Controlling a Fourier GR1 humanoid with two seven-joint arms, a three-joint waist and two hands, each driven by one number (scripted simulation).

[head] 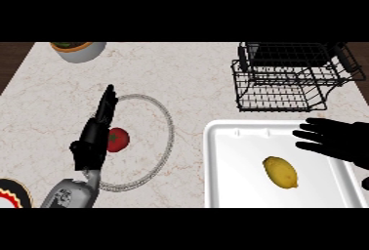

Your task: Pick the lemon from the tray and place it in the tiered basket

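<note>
1. Pale marble counter [43,107] fills the view, with dark wood showing past its far left and far right corners.
2. At the counter's near left edge sits part of a dark-rimmed plate [13,194] with a red and white centre. At the far left edge stands a pale bowl [81,51] with something dark inside.
3. Left of centre lies a round, grey-rimmed plate [167,128] holding a tomato [119,139]. The left hand [93,136] stands edge-on over that plate's left side, fingers straight and released, just beside the tomato; I cannot tell whether it touches it.
4. On the near right part of the counter lies a white tray [220,171]. The lemon [280,171] rests on its floor, right of the middle, untouched.
5. The right hand [338,139] hovers over the tray's far right corner, fingers spread and released, grasping nothing, a little beyond the lemon.
6. A black wire tiered basket [288,80] stands at the counter's far right corner, behind the tray.
7. Judging by this, the pick is not yet made: the reach is the step in hand. Next, the right hand should come back toward the near edge, lower over the lemon and curl round it.
</note>
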